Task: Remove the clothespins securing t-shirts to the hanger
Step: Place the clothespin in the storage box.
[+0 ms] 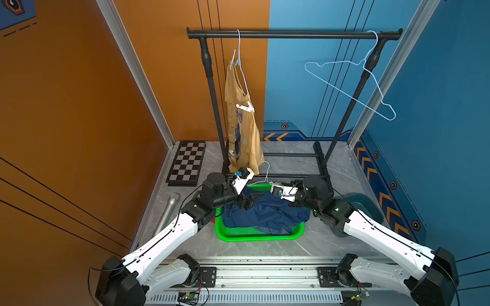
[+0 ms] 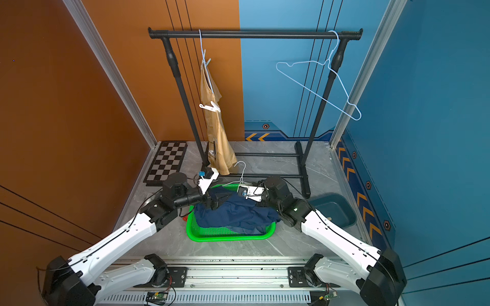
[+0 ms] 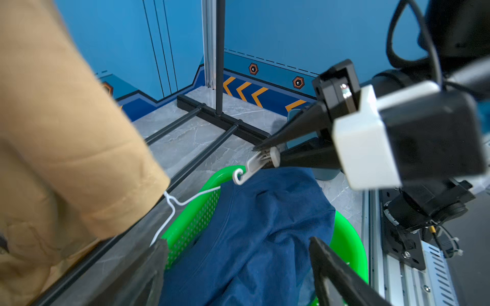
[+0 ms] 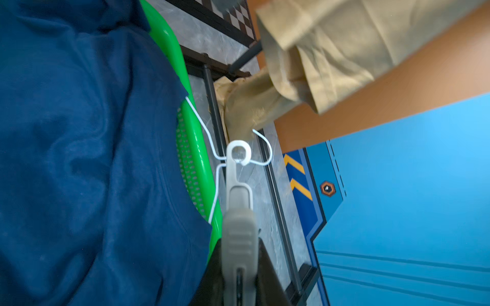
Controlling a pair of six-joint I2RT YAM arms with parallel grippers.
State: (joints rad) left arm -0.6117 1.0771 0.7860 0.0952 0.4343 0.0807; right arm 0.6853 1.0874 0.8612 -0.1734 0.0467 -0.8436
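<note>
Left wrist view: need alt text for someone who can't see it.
The right gripper pinches a white hooked clothespin over a navy t-shirt heaped in a green basket. A white wire hanger pokes out from the shirt, and a mustard t-shirt hangs blurred close by. The left gripper is wide open, its fingers framing the shot.

Mustard t-shirt (image 1: 244,132) hangs, a white clothespin (image 1: 246,107) on it; navy t-shirt (image 1: 265,214) lies heaped, a hooked clothespin (image 3: 256,164) just above

Mustard t-shirt (image 2: 215,127) hanging on rack (image 2: 252,34), navy t-shirt (image 2: 238,214) in green basket (image 2: 228,237)
</note>
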